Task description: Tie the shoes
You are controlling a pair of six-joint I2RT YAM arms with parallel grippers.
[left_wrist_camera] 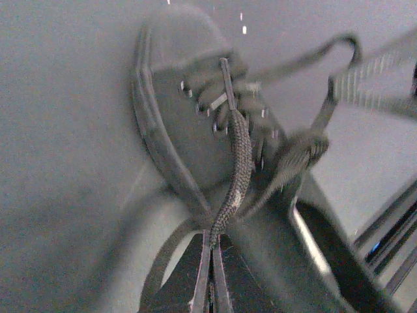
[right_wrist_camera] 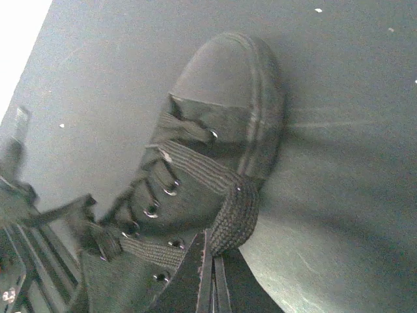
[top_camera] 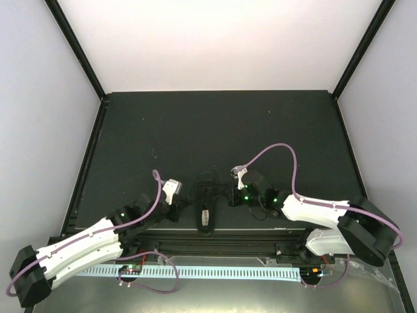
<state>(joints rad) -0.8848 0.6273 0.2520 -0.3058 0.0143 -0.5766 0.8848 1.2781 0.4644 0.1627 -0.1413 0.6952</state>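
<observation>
Overhead, top view: one black shoe (top_camera: 205, 195) lies on the dark surface (top_camera: 215, 124) near its front edge, between the two arms, toe pointing away from the bases, pale patch at the near end; left end effector (top_camera: 183, 203) just beside the shoe's left flank; right end effector (top_camera: 228, 195) just beside its right flank; how the jaws stand is too small to read from this height.

Left wrist view: left end effector (left_wrist_camera: 212, 240) with fingers pressed together on a round woven lace strand (left_wrist_camera: 238, 153); the strand is a loose end, its tip over the upper eyelets, curving down to the fingertips; shoe (left_wrist_camera: 176, 124) lies with its toe toward the top of the frame; a further flat strand leads off to the right edge, blurred.

Right wrist view: right end effector (right_wrist_camera: 210, 251) clamped on a folded lace end (right_wrist_camera: 238, 212) beside the sole; shoe (right_wrist_camera: 225, 91) seen from its side, toe uppermost, metal eyelets along the lacing; grey surface (right_wrist_camera: 339, 195) beneath.
</observation>
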